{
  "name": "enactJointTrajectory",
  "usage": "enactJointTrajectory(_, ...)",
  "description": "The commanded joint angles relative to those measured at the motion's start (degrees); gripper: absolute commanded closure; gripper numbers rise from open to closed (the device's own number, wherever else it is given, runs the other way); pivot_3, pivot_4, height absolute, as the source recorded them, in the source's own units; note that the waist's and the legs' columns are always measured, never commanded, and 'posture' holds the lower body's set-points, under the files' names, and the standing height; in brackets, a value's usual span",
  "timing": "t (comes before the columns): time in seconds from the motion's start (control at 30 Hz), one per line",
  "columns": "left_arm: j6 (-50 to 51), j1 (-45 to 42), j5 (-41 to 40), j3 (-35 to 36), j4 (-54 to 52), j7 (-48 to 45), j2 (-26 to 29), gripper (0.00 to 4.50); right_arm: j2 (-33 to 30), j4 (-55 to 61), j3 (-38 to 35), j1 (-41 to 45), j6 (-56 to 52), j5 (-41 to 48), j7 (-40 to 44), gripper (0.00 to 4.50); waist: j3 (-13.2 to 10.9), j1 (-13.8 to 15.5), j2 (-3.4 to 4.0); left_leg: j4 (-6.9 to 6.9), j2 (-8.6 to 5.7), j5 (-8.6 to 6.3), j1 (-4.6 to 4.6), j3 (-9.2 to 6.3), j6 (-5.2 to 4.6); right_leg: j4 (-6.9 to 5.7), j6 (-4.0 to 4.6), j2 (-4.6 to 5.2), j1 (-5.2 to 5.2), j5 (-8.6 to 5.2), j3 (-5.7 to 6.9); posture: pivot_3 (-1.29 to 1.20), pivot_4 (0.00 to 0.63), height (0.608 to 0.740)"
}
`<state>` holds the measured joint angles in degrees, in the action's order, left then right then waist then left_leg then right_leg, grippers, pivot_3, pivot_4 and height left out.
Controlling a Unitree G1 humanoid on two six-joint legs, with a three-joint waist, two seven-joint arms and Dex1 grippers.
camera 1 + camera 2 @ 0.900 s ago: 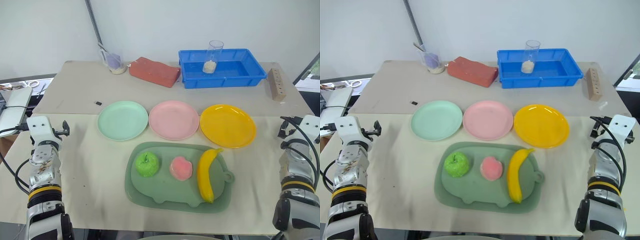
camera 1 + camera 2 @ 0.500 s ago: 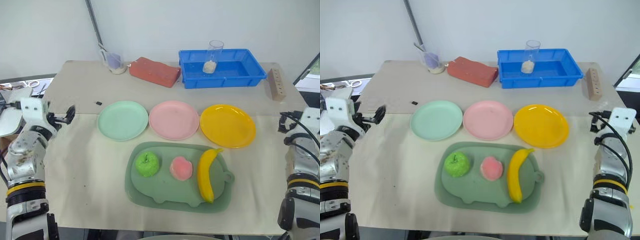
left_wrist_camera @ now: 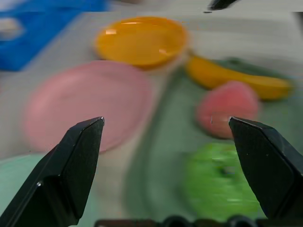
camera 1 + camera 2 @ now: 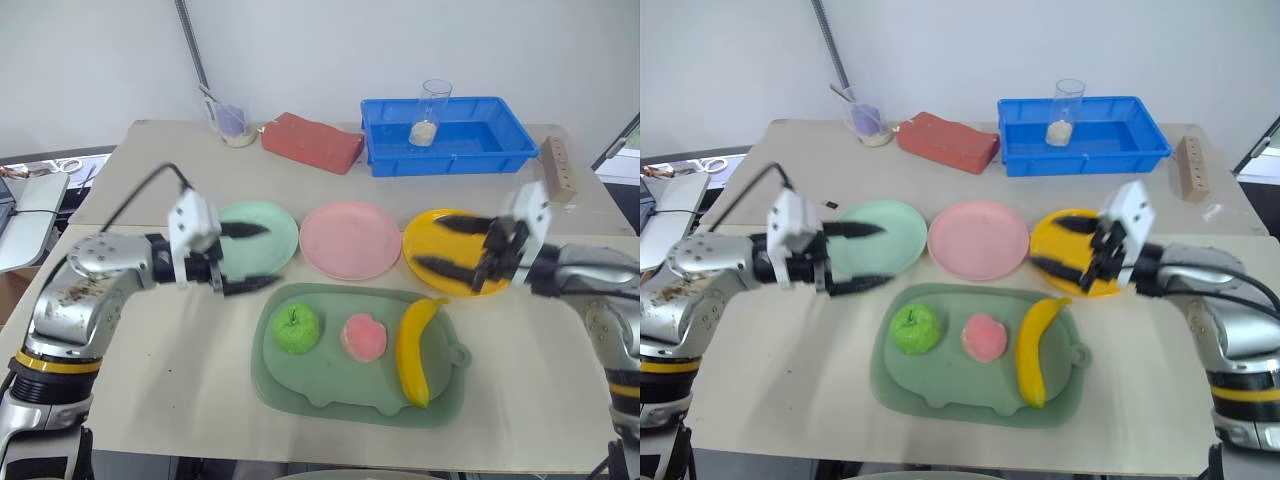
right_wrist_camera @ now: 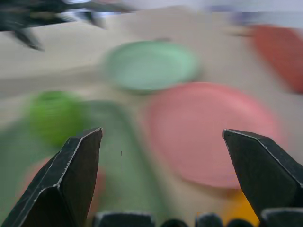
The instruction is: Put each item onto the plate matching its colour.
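A green apple, a pink peach and a yellow banana lie side by side on a grey-green tray. Behind the tray stand a mint plate, a pink plate and a yellow plate, all bare. My left gripper hangs open over the mint plate's near side, pointing inward. Facing it from the other side, my right gripper is open above the yellow plate. The left wrist view looks past open fingers at the apple and peach.
At the back of the table stand a blue bin with a glass in it, a red brick, a clear cup and a wooden block. A laptop sits off the table's left edge.
Both arms have swung in from the table's sides. The left gripper now hangs over the mint plate and the right over the yellow plate. Fruits and plates have not moved.
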<state>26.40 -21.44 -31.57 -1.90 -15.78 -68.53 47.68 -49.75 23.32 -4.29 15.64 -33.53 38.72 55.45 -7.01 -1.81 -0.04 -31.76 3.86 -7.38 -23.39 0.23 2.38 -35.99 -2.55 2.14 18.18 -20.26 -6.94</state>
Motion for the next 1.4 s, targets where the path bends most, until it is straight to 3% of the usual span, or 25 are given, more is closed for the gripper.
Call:
enactJointTrajectory(0.03, -2.6, 0.0, 1.3, -2.2, -0.6, -5.6, 1.9, 0.0, -1.7, 7.5, 1.2, -0.9, -3.3, 3.2, 1.9, 0.02, -0.1, 0.0, -0.12, -0.01, 0.0, 0.0, 0.03, 0.0, 0.0, 0.0, 0.0, 0.0, 0.01, -0.01, 0.0, 0.0, 0.15, 0.74)
enactJointTrajectory(0.23, -7.6, -0.2, 6.6, -7.6, 2.6, -10.1, 1.4, 0.0, -1.0, 12.2, 2.3, -0.6, -7.4, 6.4, 0.7, 0.02, -0.1, 0.3, -0.26, -0.03, -0.01, -0.04, 0.07, -0.01, -0.05, 0.13, 0.03, 0.04, 0.11, -0.1, 0.01, 0.0, 0.15, 0.74)
enactJointTrajectory(0.4, -10.6, -0.4, 11.1, -11.1, 6.2, -8.6, -2.0, 0.0, -1.7, 15.1, 1.4, 0.1, -10.8, 9.9, -0.7, 0.02, -0.2, 0.7, -0.3, -0.07, 0.0, -0.09, 0.06, 0.0, -0.15, 0.14, 0.12, 0.04, 0.1, -0.06, 0.01, 0.0, 0.15, 0.74)
enactJointTrajectory(0.77, -13.1, -2.2, 16.0, -13.3, 9.8, -7.3, -6.0, 0.0, -1.8, 15.7, 1.9, 0.4, -11.5, 10.9, -1.4, 0.02, -0.1, 0.9, -0.37, -0.1, -0.01, -0.12, 0.06, -0.01, -0.21, 0.12, 0.11, 0.03, 0.1, -0.06, 0.02, 0.0, 0.15, 0.74)
enactJointTrajectory(0.87, -13.3, -2.1, 16.2, -13.1, 9.8, -7.0, -6.4, 0.77, -1.7, 15.1, 2.1, 0.1, -10.7, 10.0, -1.0, 0.0, -0.1, 0.9, -0.37, -0.1, -0.01, -0.13, 0.07, -0.01, -0.22, 0.12, 0.11, 0.03, 0.09, -0.06, 0.02, 0.0, 0.15, 0.74)
enactJointTrajectory(0.93, -13.4, -2.0, 16.3, -12.9, 9.7, -6.6, -6.7, 1.59, -1.5, 14.8, 2.1, 0.1, -10.5, 9.7, -0.7, 0.0, -0.1, 0.9, -0.37, -0.1, -0.01, -0.13, 0.06, -0.01, -0.22, 0.12, 0.1, 0.03, 0.09, -0.06, 0.02, 0.0, 0.15, 0.74)
enactJointTrajectory(1.03, -14.1, -1.9, 16.6, -12.4, 9.8, -5.7, -7.2, 2.12, -1.2, 14.3, 2.3, 1.0, -10.7, 9.8, -0.6, 0.0, -0.1, 0.9, -0.38, -0.11, -0.01, -0.13, 0.06, -0.01, -0.22, 0.11, 0.1, 0.03, 0.09, -0.06, 0.02, 0.0, 0.15, 0.74)
enactJointTrajectory(1.2, -14.9, -2.3, 16.4, -10.7, 9.8, -4.2, -7.6, 2.21, 0.0, 13.0, 3.1, 3.9, -11.2, 10.0, -1.2, 0.0, -0.1, 0.9, -0.37, -0.12, -0.01, -0.13, 0.06, -0.01, -0.22, 0.11, 0.1, 0.03, 0.09, -0.06, 0.02, 0.0, 0.15, 0.74)
enactJointTrajectory(1.4, -7.7, -6.2, 12.7, -1.7, 11.9, 3.4, -7.5, 2.21, 7.5, 9.5, 5.3, 12.6, -13.8, 8.9, -10.0, 0.0, -0.1, 0.7, -0.35, -0.11, 0.02, -0.13, 0.02, -0.05, -0.22, 0.02, 0.08, -0.02, 0.1, -0.07, 0.02, 0.0, 0.15, 0.74)
